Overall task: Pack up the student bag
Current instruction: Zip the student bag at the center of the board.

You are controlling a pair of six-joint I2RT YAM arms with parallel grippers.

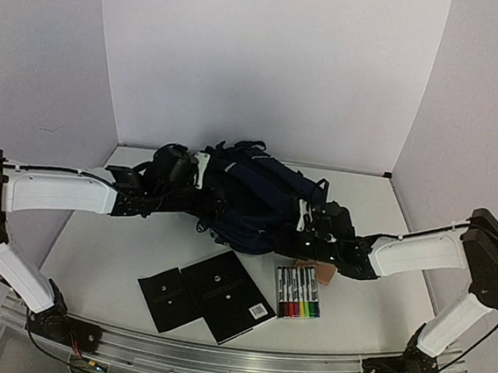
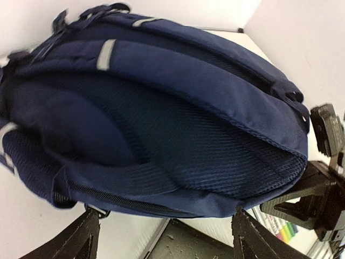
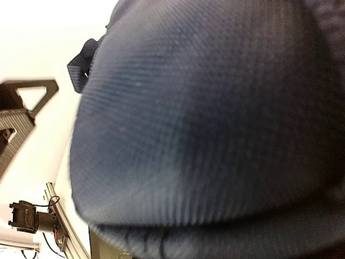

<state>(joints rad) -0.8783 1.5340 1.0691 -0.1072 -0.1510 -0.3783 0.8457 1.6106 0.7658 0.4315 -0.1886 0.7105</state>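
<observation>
The student bag, navy blue with dark straps, lies on its side mid-table and fills both wrist views. My left gripper is at the bag's left side. In the left wrist view it is open, its fingers spread wide just under the bag's lower zipped edge, gripping nothing. My right gripper presses into the bag's lower right corner, shut. Blue fabric drapes over the right wrist camera and hides its fingers.
Two black notebooks lie in front of the bag, one showing under the left gripper. A pack of coloured markers lies to their right. White walls close the back and sides. The right gripper's body shows at the bag's corner.
</observation>
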